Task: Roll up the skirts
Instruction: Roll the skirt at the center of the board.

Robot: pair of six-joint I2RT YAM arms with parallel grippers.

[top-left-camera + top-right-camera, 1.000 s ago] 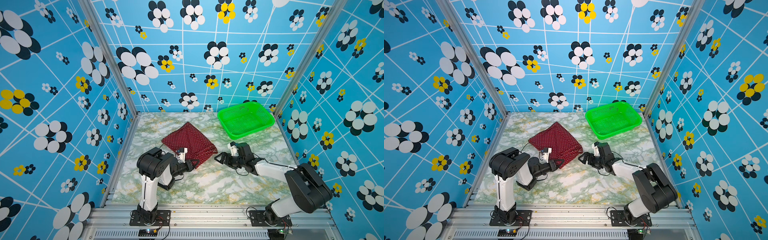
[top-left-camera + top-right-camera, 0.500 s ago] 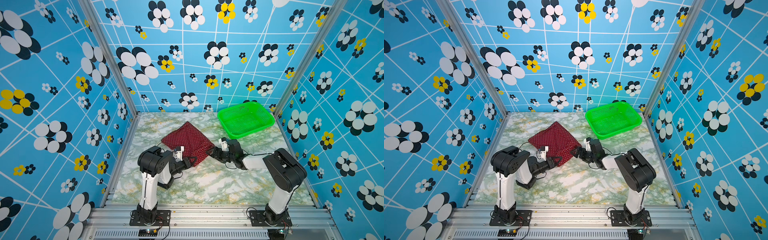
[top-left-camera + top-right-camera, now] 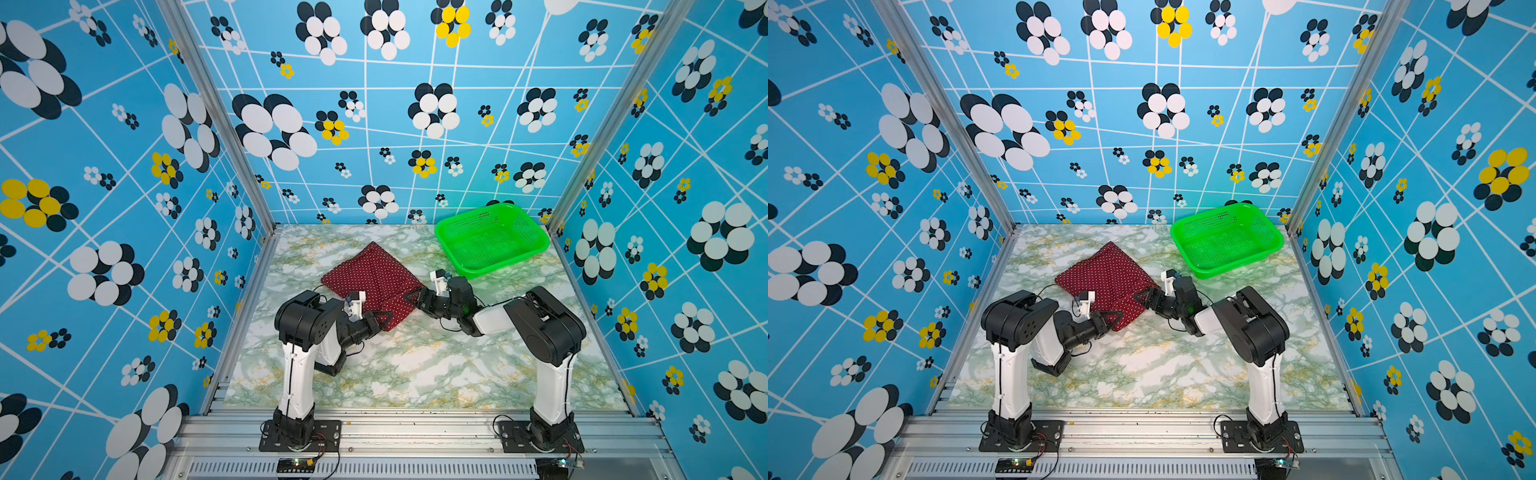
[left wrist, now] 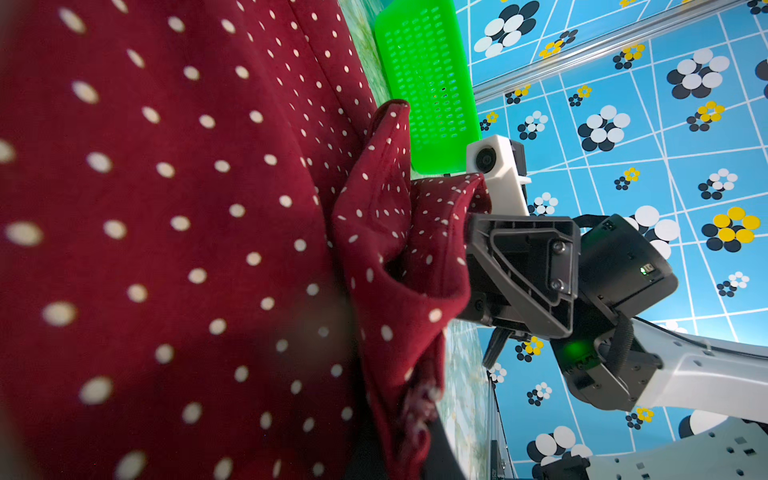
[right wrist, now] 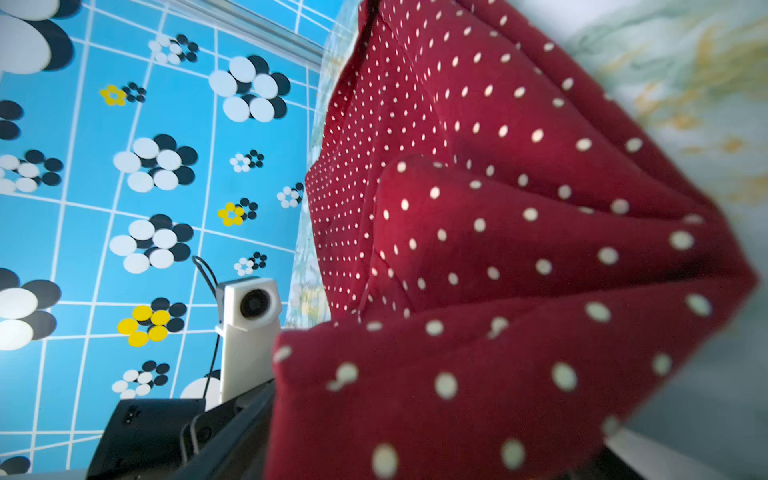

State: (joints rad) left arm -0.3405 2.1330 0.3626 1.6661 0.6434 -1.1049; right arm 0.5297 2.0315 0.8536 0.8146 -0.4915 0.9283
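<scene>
1. One maroon polka-dot skirt (image 3: 374, 274) lies spread on the marble table (image 3: 415, 365) in both top views, near the green basket (image 3: 507, 262) but not touching it.
2. We see the left gripper (image 3: 380, 321) at the skirt's near corner, with its jaws closed on the fabric there.
3. The right gripper (image 3: 415, 297) sits at the skirt's corner on the basket side. In the left wrist view, we see cloth bunched up against its jaws.
4. Those jaws are not yet pinching the cloth, only standing around it.
</scene>
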